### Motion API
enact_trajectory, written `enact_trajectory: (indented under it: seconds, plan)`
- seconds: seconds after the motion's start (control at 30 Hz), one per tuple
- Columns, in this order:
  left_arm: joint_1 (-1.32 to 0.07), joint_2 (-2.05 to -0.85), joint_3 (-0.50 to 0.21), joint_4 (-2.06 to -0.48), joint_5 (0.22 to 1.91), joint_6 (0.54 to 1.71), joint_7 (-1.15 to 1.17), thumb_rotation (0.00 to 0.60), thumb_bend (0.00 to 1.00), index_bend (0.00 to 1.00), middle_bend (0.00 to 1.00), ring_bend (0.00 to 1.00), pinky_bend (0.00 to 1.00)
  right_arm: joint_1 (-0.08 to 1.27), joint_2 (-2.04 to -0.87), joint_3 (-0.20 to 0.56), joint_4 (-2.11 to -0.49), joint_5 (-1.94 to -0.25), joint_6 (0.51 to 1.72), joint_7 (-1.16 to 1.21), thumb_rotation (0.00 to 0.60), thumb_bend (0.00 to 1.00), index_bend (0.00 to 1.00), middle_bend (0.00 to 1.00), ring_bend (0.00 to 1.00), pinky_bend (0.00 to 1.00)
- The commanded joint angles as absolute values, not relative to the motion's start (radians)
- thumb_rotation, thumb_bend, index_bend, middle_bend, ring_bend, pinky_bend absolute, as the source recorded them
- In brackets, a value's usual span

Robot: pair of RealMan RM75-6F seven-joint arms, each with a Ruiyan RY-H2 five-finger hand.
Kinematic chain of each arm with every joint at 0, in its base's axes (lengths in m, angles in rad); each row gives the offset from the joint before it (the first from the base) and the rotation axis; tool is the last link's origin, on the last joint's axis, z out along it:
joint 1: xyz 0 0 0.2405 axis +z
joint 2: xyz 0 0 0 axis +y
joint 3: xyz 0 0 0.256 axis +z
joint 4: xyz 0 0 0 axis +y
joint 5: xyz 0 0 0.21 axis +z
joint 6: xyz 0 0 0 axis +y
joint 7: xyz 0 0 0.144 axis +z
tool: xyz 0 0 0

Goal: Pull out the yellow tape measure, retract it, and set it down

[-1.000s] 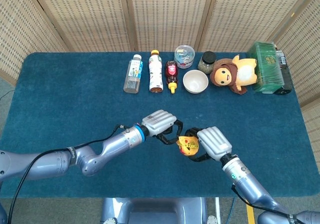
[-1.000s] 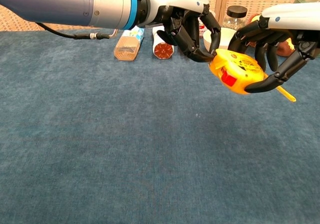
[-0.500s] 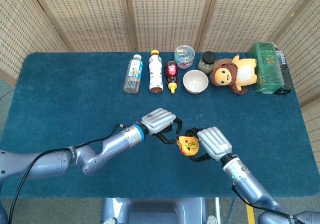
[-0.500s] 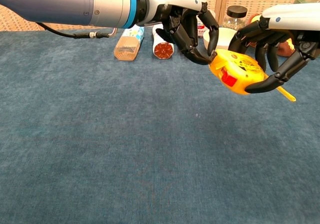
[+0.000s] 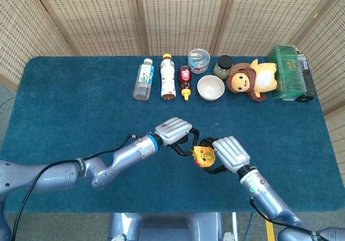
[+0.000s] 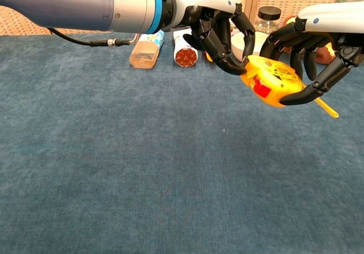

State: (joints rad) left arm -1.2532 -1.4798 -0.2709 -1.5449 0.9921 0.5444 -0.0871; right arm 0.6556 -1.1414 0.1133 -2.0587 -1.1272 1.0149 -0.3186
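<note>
Above the blue table (image 5: 64,101), the right hand (image 6: 318,44) cradles the yellow tape measure (image 6: 270,80) in curled fingers, while the left hand (image 6: 219,26), fingers bent inward, touches the case's near edge.

We see a worktop (image 5: 70,106) covered in dark blue carpet-like cloth. Along its far edge lie a clear bottle (image 5: 143,79), a white bottle (image 5: 168,77), a small red sauce bottle (image 5: 185,80), a lidded tub (image 5: 199,60), a white bowl (image 5: 211,87), a dark-lidded jar (image 5: 223,66), a plush monkey (image 5: 251,79) and a green box (image 5: 288,71) (contents unreadable).
</note>
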Motion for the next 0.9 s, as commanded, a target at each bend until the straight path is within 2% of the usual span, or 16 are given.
enact_trajectory:
  seconds: [0.03, 0.3, 0.5, 0.9]
  plan:
    - [-1.254, -1.482, -0.271, -1.544, 0.994, 0.545, -0.087, 0.551, 0.26, 0.49, 1.0, 1.0, 0.99, 0.656, -1.142, 0.114, -2.06, -1.128, 1.015, -0.317, 0.504, 0.24, 0.48, 0.51, 0.52, 0.51]
    - [-1.251, -1.478, -0.271, -1.548, 0.997, 0.544, -0.094, 0.556, 0.26, 0.49, 1.0, 1.0, 0.99, 0.653, -1.137, 0.115, -2.06, -1.125, 1.02, -0.316, 0.504, 0.24, 0.49, 0.51, 0.52, 0.51]
    - [-1.248, -1.475, -0.268, -1.55, 0.997, 0.546, -0.092, 0.555, 0.26, 0.54, 1.0, 1.0, 0.99, 0.652, -1.133, 0.116, -2.058, -1.124, 1.021, -0.312, 0.501, 0.24, 0.49, 0.51, 0.52, 0.51]
    - [-1.244, -1.473, -0.27, -1.548, 0.995, 0.556, -0.092, 0.557, 0.27, 0.57, 1.0, 1.0, 0.99, 0.655, -1.135, 0.113, -2.051, -1.119, 1.015, -0.316, 0.504, 0.24, 0.49, 0.51, 0.52, 0.51]
